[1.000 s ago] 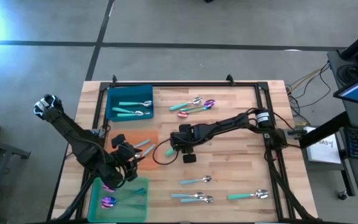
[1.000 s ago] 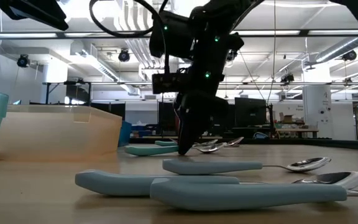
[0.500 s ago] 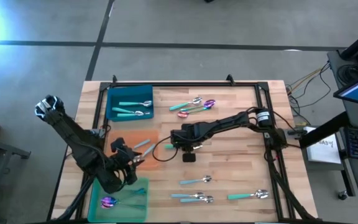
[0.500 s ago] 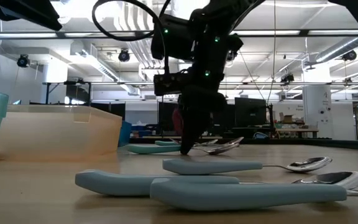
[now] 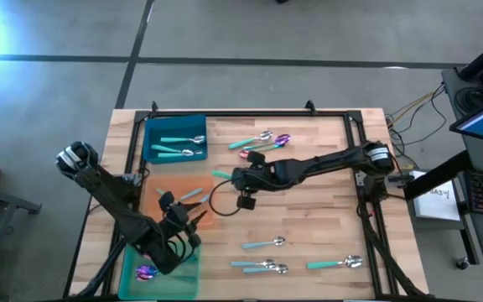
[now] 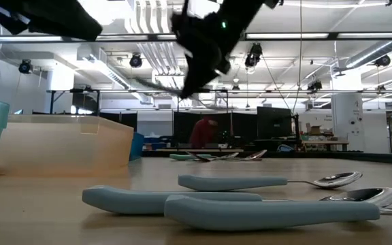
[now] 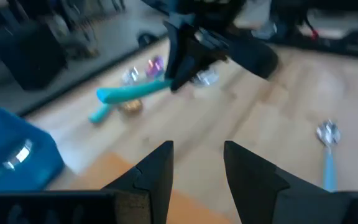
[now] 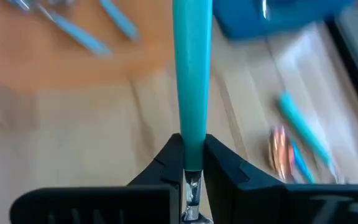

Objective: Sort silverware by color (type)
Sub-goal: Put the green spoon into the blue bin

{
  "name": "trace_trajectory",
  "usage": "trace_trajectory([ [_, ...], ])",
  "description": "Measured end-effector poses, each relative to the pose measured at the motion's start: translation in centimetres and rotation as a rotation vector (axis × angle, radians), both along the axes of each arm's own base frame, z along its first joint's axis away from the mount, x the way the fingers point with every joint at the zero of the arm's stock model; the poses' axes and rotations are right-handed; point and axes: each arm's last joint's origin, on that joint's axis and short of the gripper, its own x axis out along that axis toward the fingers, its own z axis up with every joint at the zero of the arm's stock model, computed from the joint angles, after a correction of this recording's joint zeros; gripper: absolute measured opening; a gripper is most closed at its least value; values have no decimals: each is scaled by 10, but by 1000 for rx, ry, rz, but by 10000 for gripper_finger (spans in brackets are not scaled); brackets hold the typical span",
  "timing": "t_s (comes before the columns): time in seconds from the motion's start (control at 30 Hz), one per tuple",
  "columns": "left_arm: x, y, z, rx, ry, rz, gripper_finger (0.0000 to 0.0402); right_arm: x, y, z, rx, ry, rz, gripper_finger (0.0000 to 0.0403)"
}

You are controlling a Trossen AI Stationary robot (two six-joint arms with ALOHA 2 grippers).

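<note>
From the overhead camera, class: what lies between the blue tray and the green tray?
The orange tray lies between the blue tray and the green tray, holding pale-blue-handled spoons; the left gripper hangs over its near edge.

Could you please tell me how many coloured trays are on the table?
3, down the left side of the table in the high view: blue rectangular tray at top, orange tray midway, green tray at bottom, partly under the left arm.

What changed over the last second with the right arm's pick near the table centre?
The right end effector closed on a teal-handled spoon and lifted it off the table, swinging toward the blue tray. The left end effector slid a little toward the table centre, jaws open, empty. The other spoons stayed where they were.
</note>
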Motion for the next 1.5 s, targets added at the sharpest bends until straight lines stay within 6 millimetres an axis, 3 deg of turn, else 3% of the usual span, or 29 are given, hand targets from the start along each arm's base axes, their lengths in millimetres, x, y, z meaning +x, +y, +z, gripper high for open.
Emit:
trace_trajectory([
  [0.27,-5,9,13,122,-301,129,126,18,25,28,-144,-294,116,26],
  [0.5,-8,12,13,121,-353,146,126,26,42,45,-232,-473,180,26],
  [0.83,-9,16,14,119,-363,158,126,24,63,48,-242,-505,259,26],
  [1.5,-5,18,18,90,-393,183,126,27,57,47,-252,-509,246,26],
])
